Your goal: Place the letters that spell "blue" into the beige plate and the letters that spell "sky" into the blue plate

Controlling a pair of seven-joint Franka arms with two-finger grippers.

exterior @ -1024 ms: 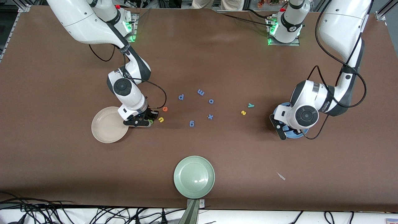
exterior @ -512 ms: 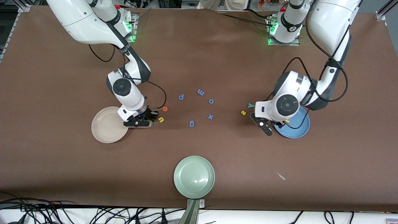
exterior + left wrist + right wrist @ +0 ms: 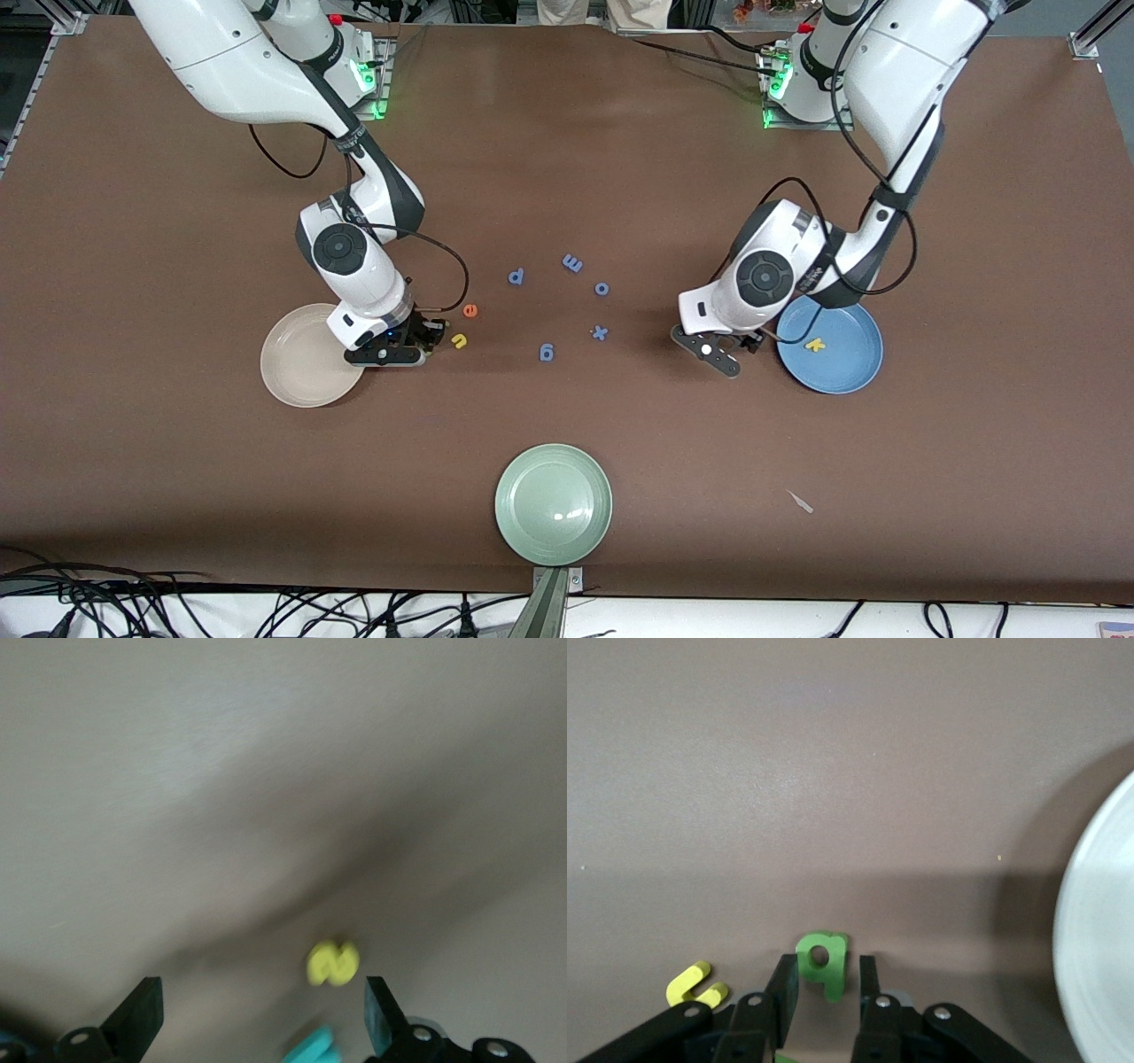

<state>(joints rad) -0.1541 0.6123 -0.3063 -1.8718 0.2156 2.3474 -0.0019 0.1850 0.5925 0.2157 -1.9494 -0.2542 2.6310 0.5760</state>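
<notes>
My right gripper [image 3: 826,959] is low at the table beside the beige plate [image 3: 297,368], with its fingers part open over the green b [image 3: 824,958]. The yellow u [image 3: 459,340] lies next to it on the side away from the plate, and the orange e [image 3: 470,310] lies a little farther from the front camera. The blue plate [image 3: 850,372] holds the yellow k [image 3: 814,345]. My left gripper [image 3: 261,1008] hangs open over the table beside that plate. In its wrist view the yellow s [image 3: 333,963] and the teal y [image 3: 310,1047] lie below the jaws. The left hand hides both in the front view.
Several blue letters lie mid-table: a p [image 3: 516,276], an m [image 3: 572,263], an o [image 3: 601,289], an x [image 3: 600,333] and a g [image 3: 547,353]. A pale green plate [image 3: 554,505] sits near the front edge. A small pale scrap [image 3: 802,502] lies toward the left arm's end.
My left arm swung from over the blue plate toward mid-table and its jaws opened, which uncovered the k lying in the plate. My right gripper edged toward the beige plate.
</notes>
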